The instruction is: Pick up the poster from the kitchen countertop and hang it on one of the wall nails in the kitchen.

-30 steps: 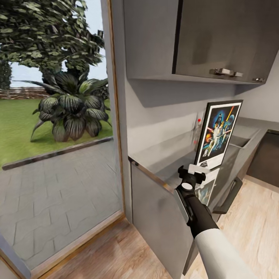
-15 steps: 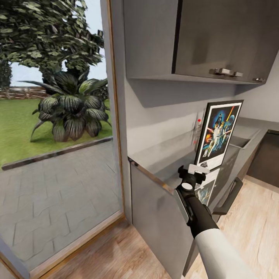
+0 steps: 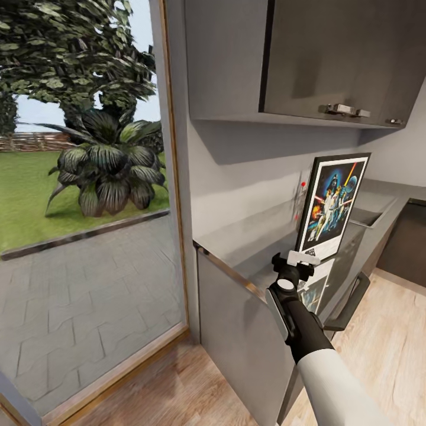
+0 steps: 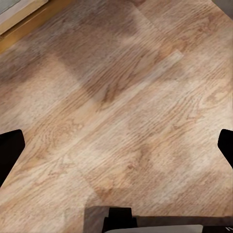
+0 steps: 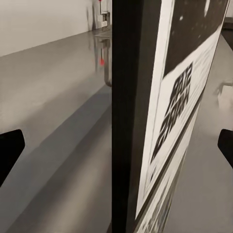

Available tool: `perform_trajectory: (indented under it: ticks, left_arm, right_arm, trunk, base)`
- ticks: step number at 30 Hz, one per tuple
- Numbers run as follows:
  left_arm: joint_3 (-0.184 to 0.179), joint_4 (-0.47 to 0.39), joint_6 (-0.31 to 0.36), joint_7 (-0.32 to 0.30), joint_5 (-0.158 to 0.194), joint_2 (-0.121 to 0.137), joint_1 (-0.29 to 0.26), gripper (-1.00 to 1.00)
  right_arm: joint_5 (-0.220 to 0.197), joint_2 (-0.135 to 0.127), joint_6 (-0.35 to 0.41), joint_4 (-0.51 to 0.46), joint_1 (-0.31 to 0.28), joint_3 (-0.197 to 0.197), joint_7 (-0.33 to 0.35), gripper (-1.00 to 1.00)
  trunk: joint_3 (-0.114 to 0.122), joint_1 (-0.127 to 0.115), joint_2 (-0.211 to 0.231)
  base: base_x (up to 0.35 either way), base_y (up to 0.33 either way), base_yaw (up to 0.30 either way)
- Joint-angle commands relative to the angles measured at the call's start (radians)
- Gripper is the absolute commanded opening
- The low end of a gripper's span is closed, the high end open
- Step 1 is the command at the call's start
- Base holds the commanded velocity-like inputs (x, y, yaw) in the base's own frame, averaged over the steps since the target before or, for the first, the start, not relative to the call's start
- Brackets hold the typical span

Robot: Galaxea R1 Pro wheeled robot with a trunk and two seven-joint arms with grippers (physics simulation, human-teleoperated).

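Note:
The poster (image 3: 331, 204) stands upright on the glossy grey kitchen countertop (image 3: 248, 236), with its reflection showing just below it. My right gripper (image 3: 303, 258) is at the poster's lower near corner. In the right wrist view the poster's black frame edge (image 5: 127, 121) runs down the middle. The dark fingertips (image 5: 9, 150) sit far apart on either side of it, so this gripper is open and straddles the frame. My left gripper (image 4: 116, 145) hangs open over the wooden floor (image 4: 121, 97). The wall nails are out of view.
The inset sink (image 3: 370, 216) lies behind the poster. Grey wall cabinets (image 3: 331, 59) hang above the counter. A tall glass door (image 3: 89, 236) to a garden patio fills the left side. A dark handle (image 3: 349, 305) juts from the counter's front.
The whole head view has shifted slightly, so the camera moved. The poster and my right gripper keep the same position relative to each other.

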Motion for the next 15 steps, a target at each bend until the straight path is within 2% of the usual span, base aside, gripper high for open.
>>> perform_trajectory:
  ticks: [1, 11, 12, 15]
  left_arm:
    - [0.001, -0.001, -0.001, 0.0, 0.0, 0.0, 0.0, 1.0]
    - [0.001, -0.001, -0.001, 0.0, 0.0, 0.0, 0.0, 1.0]
    - [0.001, -0.001, -0.001, 0.0, 0.0, 0.0, 0.0, 1.0]
    - [0.001, -0.001, -0.001, 0.0, 0.0, 0.0, 0.0, 1.0]
  right_arm:
    - [-0.002, 0.0, 0.007, -0.001, -0.001, 0.003, -0.006, 1.0]
    - [-0.002, 0.0, 0.007, -0.001, -0.001, 0.003, -0.007, 1.0]
    - [-0.002, 0.0, 0.007, -0.001, -0.001, 0.003, -0.007, -1.0]
    - [-0.002, 0.0, 0.007, -0.001, -0.001, 0.003, -0.007, -1.0]
  trunk:
    - [-0.001, 0.0, -0.001]
    - [-0.001, 0.0, -0.001]
    - [-0.001, 0.0, -0.001]
    - [-0.001, 0.0, -0.001]
  base:
    - [0.0, 0.0, 0.0]
    - [0.0, 0.0, 0.0]
    - [0.0, 0.0, 0.0]
    - [0.0, 0.0, 0.0]
